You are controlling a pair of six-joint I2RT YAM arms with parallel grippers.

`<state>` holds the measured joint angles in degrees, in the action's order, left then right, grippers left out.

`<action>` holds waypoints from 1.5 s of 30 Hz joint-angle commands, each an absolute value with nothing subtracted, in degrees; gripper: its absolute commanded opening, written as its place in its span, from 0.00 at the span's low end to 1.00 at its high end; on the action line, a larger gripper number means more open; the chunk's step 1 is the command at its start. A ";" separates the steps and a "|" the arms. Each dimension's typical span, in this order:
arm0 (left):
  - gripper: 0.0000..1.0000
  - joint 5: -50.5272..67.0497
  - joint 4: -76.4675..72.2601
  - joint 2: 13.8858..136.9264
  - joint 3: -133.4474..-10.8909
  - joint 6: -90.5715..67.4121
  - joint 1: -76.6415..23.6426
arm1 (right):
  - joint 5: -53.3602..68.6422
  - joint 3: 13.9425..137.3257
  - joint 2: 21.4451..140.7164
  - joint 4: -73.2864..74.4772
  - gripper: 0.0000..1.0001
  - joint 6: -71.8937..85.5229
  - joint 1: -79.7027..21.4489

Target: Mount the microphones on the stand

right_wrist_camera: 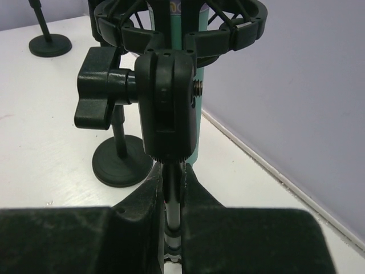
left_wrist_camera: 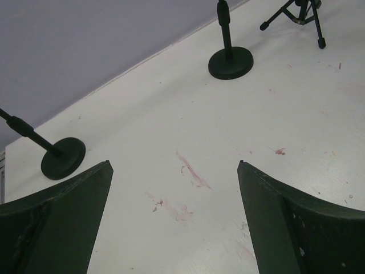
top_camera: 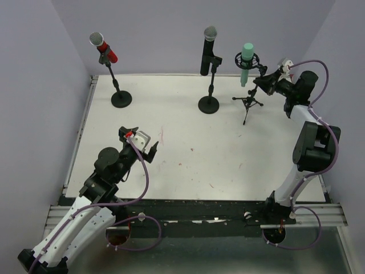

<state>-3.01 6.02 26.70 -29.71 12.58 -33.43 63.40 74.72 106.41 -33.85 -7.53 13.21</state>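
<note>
Right gripper (right_wrist_camera: 171, 185) clamped on the post of the tripod stand (top_camera: 248, 103), below the mint-green microphone (top_camera: 247, 59) at the bench's (top_camera: 228, 165) far right corner. Left gripper (top_camera: 145, 146) apart, above the near left. Red microphone (top_camera: 105, 49) and black microphone (top_camera: 207, 52) mounted along the far edge.

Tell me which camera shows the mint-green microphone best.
Top external: the mint-green microphone shows nearly whole, upright in its shock mount on the tripod. The right wrist view sees only slivers of it behind the mount. The left wrist view shows none of it.
</note>
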 commanded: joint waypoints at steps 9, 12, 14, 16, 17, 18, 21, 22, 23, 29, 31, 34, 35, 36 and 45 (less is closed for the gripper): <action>0.98 -1.50 5.18 25.23 -29.53 12.04 -33.13 | 63.81 70.67 103.71 -37.09 0.48 -9.67 13.89; 0.99 -1.32 5.18 24.79 -29.62 11.87 -33.22 | 63.20 69.61 102.57 -36.48 0.58 -9.93 13.97; 0.98 -1.23 5.19 24.43 -29.62 11.87 -33.13 | 62.67 68.91 102.04 -36.39 0.66 -9.67 14.06; 0.98 -1.06 5.19 24.00 -29.71 11.86 -33.13 | 62.32 68.47 101.43 -36.47 0.74 -8.53 14.41; 0.98 -1.05 5.19 23.91 -29.62 11.87 -33.13 | 62.23 68.29 100.99 -36.47 0.77 -7.74 14.68; 0.98 -0.97 5.36 23.65 -29.62 11.78 -33.22 | 62.05 68.20 100.81 -36.47 0.80 -7.21 14.68; 0.98 -0.88 5.27 23.03 -29.71 11.60 -33.22 | 60.91 67.41 99.50 -36.47 0.87 -6.07 14.94; 0.99 -0.79 5.27 22.94 -29.79 11.60 -33.14 | 60.47 67.24 99.32 -36.39 0.89 -5.72 15.12; 0.98 -0.70 5.27 22.94 -29.79 11.60 -33.13 | 59.95 66.98 98.88 -36.39 0.90 -5.28 15.20; 0.98 -0.44 5.27 21.36 -29.79 10.81 -33.22 | 53.89 63.82 95.02 -33.76 1.00 -1.24 16.96; 0.98 0.00 5.27 20.92 -29.97 10.20 -33.13 | 52.92 61.27 92.30 -32.61 0.99 -0.18 17.93; 0.99 0.00 5.80 20.83 -30.67 9.06 -33.13 | 51.16 56.09 86.59 -29.46 1.00 -0.52 19.24; 0.98 1.48 6.06 20.92 -31.02 8.44 -33.13 | 50.46 54.51 83.70 -28.05 1.00 -1.14 19.42; 0.98 1.84 6.59 20.92 -31.37 7.92 -33.05 | 50.10 53.36 81.50 -25.77 0.99 -1.84 19.77; 0.98 9.05 9.40 21.79 -34.80 0.45 -26.29 | 40.52 52.56 63.56 -0.11 0.99 9.21 22.15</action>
